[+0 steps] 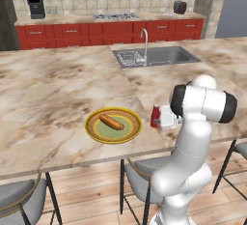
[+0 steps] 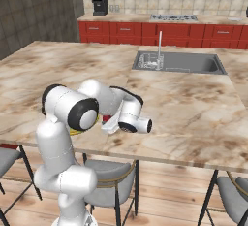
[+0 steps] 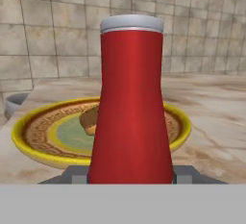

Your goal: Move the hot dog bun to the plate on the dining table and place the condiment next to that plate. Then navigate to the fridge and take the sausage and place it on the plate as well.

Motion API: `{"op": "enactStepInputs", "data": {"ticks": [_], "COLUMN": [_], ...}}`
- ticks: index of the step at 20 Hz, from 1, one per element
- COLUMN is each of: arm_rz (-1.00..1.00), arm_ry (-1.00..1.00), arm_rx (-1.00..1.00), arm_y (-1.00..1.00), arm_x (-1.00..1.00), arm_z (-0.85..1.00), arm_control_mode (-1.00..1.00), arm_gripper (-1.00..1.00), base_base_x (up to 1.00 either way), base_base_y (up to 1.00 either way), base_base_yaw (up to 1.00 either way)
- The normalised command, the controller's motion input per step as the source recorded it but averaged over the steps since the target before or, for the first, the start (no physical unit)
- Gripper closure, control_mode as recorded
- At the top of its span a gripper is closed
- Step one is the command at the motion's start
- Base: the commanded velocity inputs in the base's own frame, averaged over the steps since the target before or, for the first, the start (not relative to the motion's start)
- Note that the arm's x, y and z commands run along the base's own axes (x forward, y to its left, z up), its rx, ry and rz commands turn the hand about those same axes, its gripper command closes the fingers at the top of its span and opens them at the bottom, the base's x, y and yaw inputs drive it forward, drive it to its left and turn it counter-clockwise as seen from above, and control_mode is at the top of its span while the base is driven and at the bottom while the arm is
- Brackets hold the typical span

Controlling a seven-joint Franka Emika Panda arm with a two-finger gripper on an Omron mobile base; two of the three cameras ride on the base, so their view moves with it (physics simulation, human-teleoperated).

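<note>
arm: folded low, forearm level | gripper (image 1: pixel 161 118): horizontal, jaws closed on the condiment (image 3: pixel 130 107)

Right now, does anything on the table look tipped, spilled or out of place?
Nothing stands out. The hot dog bun lies on the plate, and the condiment stands upright beside it in the claw.

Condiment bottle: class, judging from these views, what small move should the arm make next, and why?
Probably open the gripper and let go. The condiment bottle stands upright between its fingertips on the dining table, just beside the plate, where the hot dog bun already lies.
</note>
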Motion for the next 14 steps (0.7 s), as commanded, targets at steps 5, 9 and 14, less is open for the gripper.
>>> {"op": "enactStepInputs", "data": {"ticks": [5, 9, 14], "arm_rz": [0.00, 0.00, 0.00], "arm_ry": [0.00, 0.00, 0.00], "arm_rx": [0.00, 0.00, 0.00], "arm_y": [0.00, 0.00, 0.00], "arm_x": [0.39, 0.34, 0.26], "arm_z": [-0.27, -0.27, -0.29], "arm_control_mode": [-1.00, -1.00, -1.00], "arm_gripper": [1.00, 1.00, 1.00], "base_base_x": [0.00, 0.00, 0.00], "base_base_y": [0.00, 0.00, 0.00], "base_base_yaw": [0.00, 0.00, 0.00]}}
